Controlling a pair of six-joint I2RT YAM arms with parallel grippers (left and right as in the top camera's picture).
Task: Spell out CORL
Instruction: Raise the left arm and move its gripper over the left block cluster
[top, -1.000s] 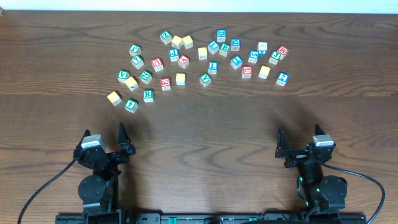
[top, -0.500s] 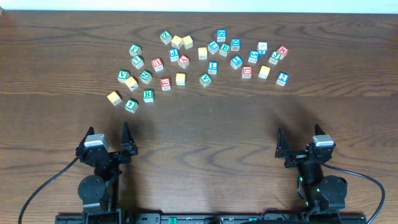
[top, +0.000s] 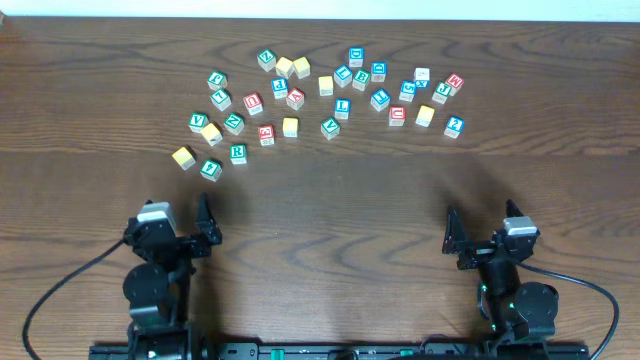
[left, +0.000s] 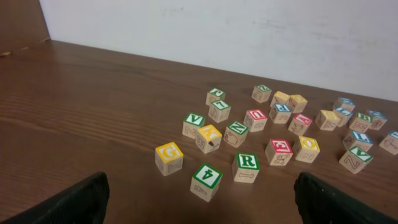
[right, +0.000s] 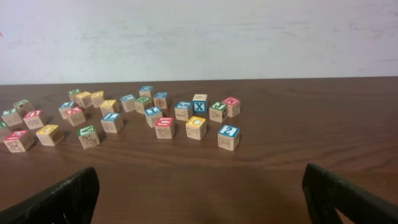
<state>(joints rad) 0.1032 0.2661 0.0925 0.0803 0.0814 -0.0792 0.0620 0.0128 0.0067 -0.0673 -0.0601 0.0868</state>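
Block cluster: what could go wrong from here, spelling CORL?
1. The green R block sits close beside the green 4 block; fingers coming down may knock it.
2. The blue L block is mid-cluster, with neighbours on several sides.
3. The yellow C looks much like the yellow G, so a wrong block could get picked.

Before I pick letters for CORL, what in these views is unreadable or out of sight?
- Overhead: most letters on the blocks are too small to read.
- Left wrist: the far ones blur, and the block at the right edge is cut off.
- Right wrist: the leftmost block is cut by the frame.
- The yellow C and O read only in the wrist views.
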